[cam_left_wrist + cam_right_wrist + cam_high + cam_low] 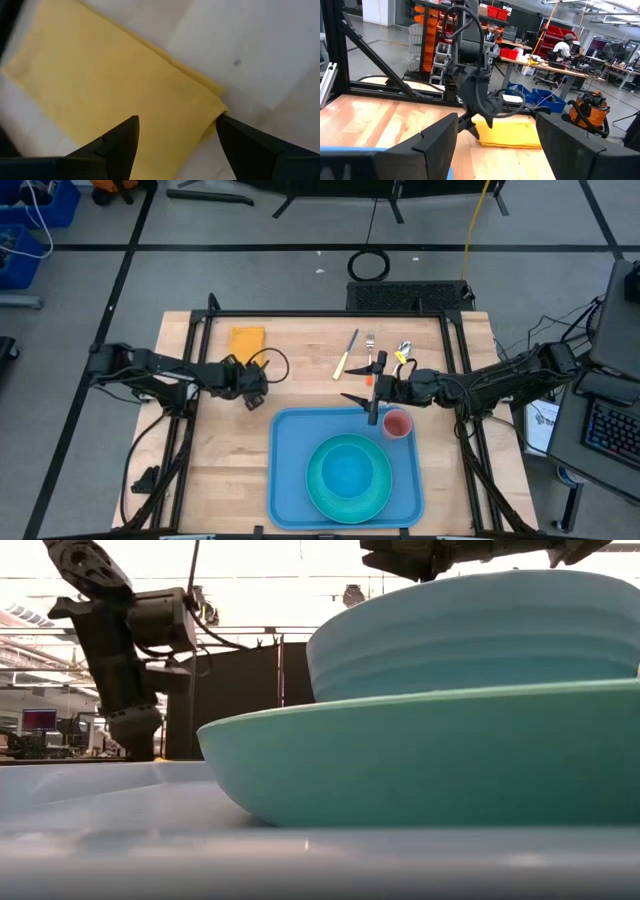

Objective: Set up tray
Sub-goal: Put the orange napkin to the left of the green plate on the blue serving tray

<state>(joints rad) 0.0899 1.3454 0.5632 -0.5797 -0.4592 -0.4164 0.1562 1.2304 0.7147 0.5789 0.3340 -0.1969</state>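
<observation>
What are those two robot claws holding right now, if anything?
Nothing. The left gripper hangs open over the yellow napkin; the right gripper is open and empty at the tray's far edge.

Both arms were dark, nearly black, built of jointed segments with black cables looping alongside. The left end effector [256, 392] and right end effector [372, 400] each carried two matte black, wedge-shaped fingers [120, 145] tapering to blunt angular tips.
</observation>
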